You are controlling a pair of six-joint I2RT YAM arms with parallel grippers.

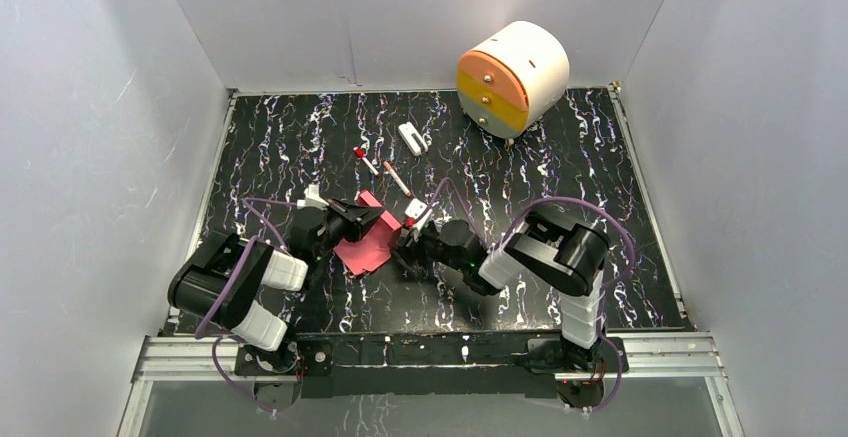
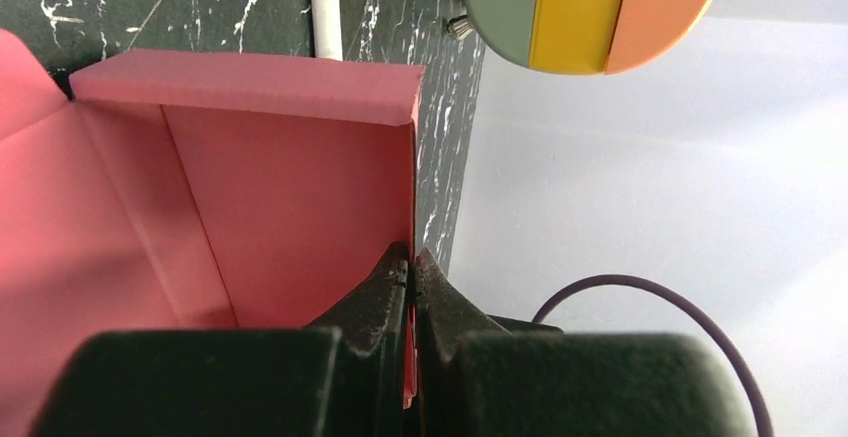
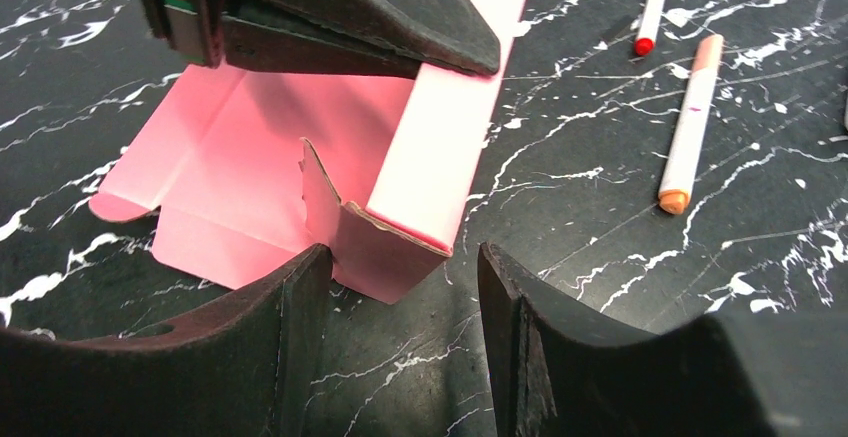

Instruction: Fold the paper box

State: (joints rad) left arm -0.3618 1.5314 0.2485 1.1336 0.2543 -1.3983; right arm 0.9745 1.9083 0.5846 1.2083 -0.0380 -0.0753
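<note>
Left wrist view showed the paper box (image 2: pixel 250 187) half folded, one wall raised, lying mid-table (image 1: pixel 280 147) between the arms. The left pincer (image 2: pixel 410 267) was clamped on that wall's edge. The right pincer (image 3: pixel 400 257) stood with its jaws apart around the box's near corner, perhaps not touching. An orange-tipped marker (image 3: pixel 690 122) lay nearby.
</note>
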